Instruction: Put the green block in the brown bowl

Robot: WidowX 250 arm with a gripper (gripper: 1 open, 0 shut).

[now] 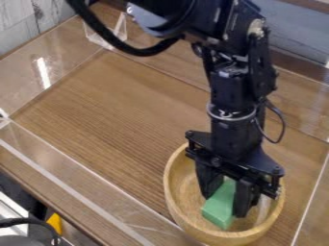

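Observation:
The green block [221,209] stands on end inside the brown bowl [180,179], a light wooden bowl at the front right of the table. My gripper [229,191] reaches straight down into the bowl from the black arm [238,86]. Its black fingers [206,181] are shut on the upper part of the block. The block's lower end is at or near the bowl's floor; whether it touches I cannot tell. The arm hides the bowl's far inner wall.
The wooden table top [103,115] is ringed by low clear acrylic walls [77,197]. A clear panel stands at the back left [90,34]. Something yellow and black [49,225] sits outside the front left wall.

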